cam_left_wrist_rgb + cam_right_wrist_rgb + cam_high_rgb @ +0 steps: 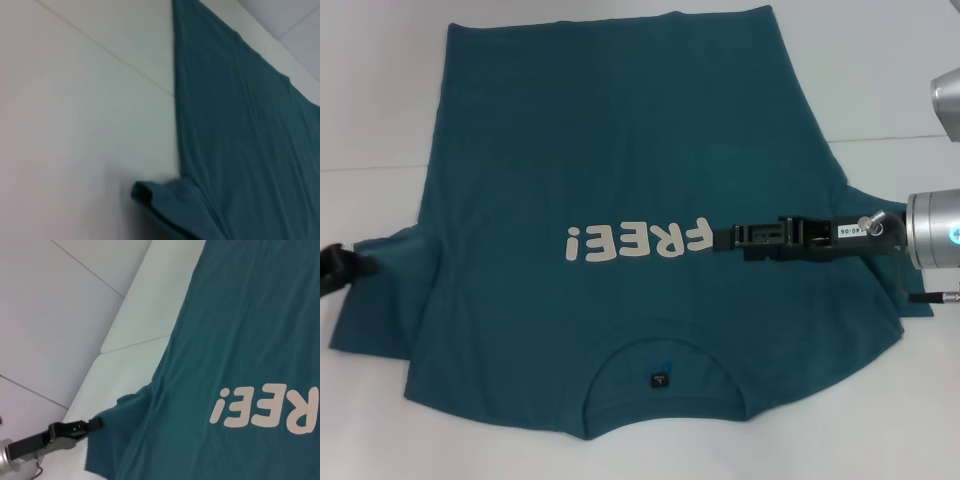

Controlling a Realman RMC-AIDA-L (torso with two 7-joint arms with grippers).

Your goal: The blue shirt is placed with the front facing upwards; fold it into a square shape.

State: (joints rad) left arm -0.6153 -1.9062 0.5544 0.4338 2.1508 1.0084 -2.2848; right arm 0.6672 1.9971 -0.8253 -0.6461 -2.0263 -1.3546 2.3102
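The blue shirt (620,150) lies spread flat on the white table (380,90), front up, collar (660,375) toward the robot and hem at the far side. The off-white "FREE!" lettering (635,240) runs across the chest and reads upside down in the head view. A small dark tag (659,380) sits inside the round collar. The left sleeve (380,300) is bunched and rumpled at the shirt's left edge; the left wrist view shows it curled over on itself (155,197) beside the straight side seam. The left gripper (360,266) is at the far left of the head view, low at the table, its black fingers meeting the left sleeve's outer edge. The right wrist view shows this same gripper (95,423) from across the shirt, its dark fingertips pinched on the sleeve cloth, which rises in a small peak at the contact. The right gripper (720,238) reaches in from the right, held level above the chest, with its black fingertips just beside the "F" of the lettering. Its fingers are open along the arm's line; they hold no cloth. The right sleeve (880,300) lies partly under the right arm (930,230), flatter than the left one.
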